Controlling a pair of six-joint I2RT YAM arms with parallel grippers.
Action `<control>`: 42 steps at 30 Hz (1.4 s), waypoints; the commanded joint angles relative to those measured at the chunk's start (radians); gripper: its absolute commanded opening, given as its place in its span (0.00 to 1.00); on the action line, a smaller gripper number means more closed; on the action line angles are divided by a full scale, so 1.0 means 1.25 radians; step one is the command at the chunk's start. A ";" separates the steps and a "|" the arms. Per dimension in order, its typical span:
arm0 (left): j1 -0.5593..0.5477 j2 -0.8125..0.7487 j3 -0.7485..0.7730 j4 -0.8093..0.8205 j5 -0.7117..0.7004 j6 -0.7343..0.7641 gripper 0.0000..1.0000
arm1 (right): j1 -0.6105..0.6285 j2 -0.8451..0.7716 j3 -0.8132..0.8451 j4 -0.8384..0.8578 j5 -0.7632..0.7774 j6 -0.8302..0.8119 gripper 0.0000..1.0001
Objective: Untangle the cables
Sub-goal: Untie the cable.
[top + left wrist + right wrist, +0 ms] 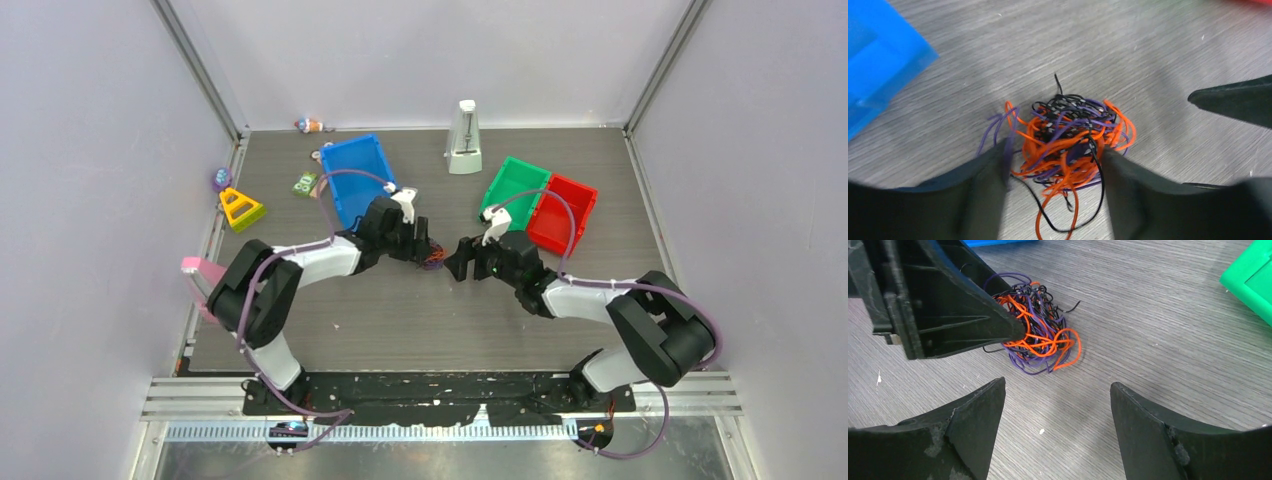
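On the grey worktop (400,320), the left arm (290,270) and the right arm (620,300) are reaching in from either side, their tips nearly meeting at the middle. Behind them a blue bin (355,170) is sitting left of centre. To the right a green bin (512,185) and a red bin (565,212) are sitting side by side, touching. Only the top view is showing all three. The left wrist view is catching just a corner of the blue bin (873,65) and a bit of the red one, and the right wrist view just an edge of the green bin (1253,280) and of the blue one.

The left end effector (422,245) is standing with its jaws apart, straddling the cables (433,263). From above these are showing only as a small orange-and-dark speck at its tip. The left wrist view is showing much more: the cables (1068,140) are lying on the worktop as one knotted clump of orange, purple and black strands. Both fingers (988,190) are brushing its sides, and loose loops are trailing toward the camera.

The right end effector (1058,390) is hanging with its jaws wide apart and nothing between them, just short of the clump. Its own view is showing one left finger (973,322) resting over the cables (1040,335).
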 commanded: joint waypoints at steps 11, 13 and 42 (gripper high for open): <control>0.005 -0.047 -0.052 0.151 0.271 0.003 0.00 | 0.001 -0.082 -0.027 0.088 -0.024 -0.006 0.76; 0.004 -0.053 -0.061 0.180 0.302 -0.004 0.00 | -0.002 -0.095 -0.035 0.093 -0.027 -0.006 0.72; 0.099 -0.193 -0.256 0.416 0.250 -0.118 0.00 | -0.087 -0.186 -0.131 0.113 0.016 0.093 0.05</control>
